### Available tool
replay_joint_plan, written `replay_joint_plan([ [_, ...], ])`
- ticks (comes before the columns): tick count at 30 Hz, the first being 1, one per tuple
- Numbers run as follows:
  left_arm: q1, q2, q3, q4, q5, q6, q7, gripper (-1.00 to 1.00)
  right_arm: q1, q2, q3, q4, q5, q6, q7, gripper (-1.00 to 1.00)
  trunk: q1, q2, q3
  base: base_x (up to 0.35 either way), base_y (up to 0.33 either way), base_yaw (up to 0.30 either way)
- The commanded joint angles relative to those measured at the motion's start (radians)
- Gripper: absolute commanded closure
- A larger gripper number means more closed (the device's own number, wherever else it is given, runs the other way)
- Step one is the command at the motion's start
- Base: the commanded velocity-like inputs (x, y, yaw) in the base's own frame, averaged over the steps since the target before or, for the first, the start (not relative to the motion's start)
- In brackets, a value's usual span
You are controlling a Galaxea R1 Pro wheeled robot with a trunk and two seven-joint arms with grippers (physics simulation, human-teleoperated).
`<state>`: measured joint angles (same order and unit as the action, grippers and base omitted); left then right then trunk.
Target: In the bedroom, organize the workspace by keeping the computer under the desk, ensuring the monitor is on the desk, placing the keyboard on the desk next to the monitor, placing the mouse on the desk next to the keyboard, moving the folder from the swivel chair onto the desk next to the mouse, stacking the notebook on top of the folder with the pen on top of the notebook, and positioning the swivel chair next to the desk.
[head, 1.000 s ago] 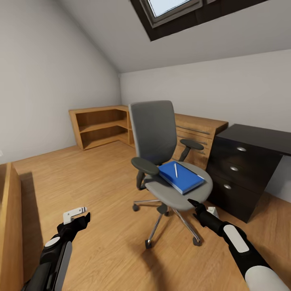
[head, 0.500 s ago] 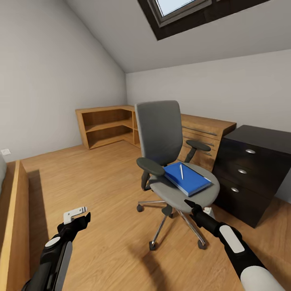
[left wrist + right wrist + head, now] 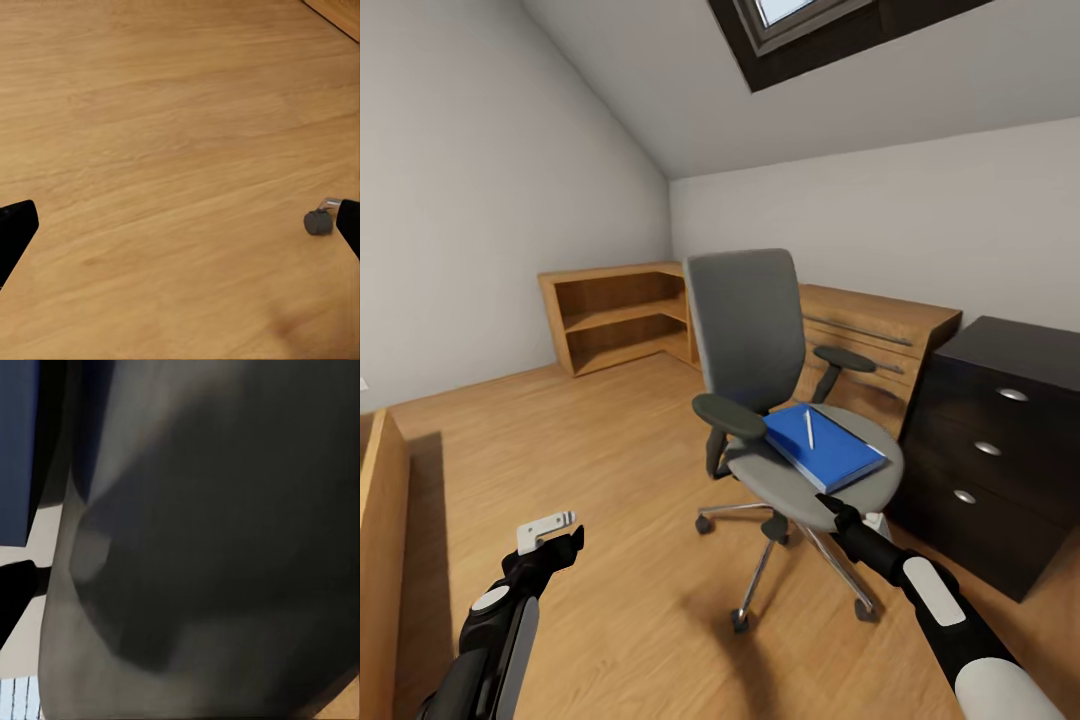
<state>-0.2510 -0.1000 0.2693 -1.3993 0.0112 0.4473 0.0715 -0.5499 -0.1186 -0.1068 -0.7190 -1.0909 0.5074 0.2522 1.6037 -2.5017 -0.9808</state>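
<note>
Bright-blue folder (image 3: 824, 447) lies flat on grey seat of swivel chair (image 3: 745, 330), pale pen (image 3: 810, 428) on top, just ahead of right jaws (image 3: 825, 502); their state: cannot tell. Left jaws (image 3: 180, 225) spread wide; left wrist view shows chair castor (image 3: 318, 222) on floor (image 3: 172, 127).

Chair (image 3: 800, 470): grey cloth seat, shiny metal legs. Folder (image 3: 823, 449): smooth, bright blue. Floor (image 3: 610, 470), shelves (image 3: 615, 315): light wood. Desk (image 3: 1000, 450): glossy black, silver knobs.

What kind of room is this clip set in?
Likely an attic room used as a home office: a sloped ceiling with a skylight, a grey office chair on a wood floor, a black drawer unit, and low wooden shelves along the wall.
</note>
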Motion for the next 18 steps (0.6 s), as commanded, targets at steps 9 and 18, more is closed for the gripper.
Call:
replay_joint_plan([
  [9, -0.001, 0.0, 0.001, -0.001, 0.001, 0.005, 0.002, -1.0, -0.001, 0.0, -0.004, 0.0, -0.009, 0.007, 0.002, -1.0, 0.0, 0.0, -0.001, 0.321, 0.0, 0.0],
  [18, 0.0, 0.0, 0.001, -0.001, 0.001, 0.005, 0.002, -1.0, -0.001, 0.0, -0.004, 0.0, -0.009, 0.006, 0.002, -1.0, 0.0, 0.0, -0.001, 0.315, 0.062, 0.0],
])
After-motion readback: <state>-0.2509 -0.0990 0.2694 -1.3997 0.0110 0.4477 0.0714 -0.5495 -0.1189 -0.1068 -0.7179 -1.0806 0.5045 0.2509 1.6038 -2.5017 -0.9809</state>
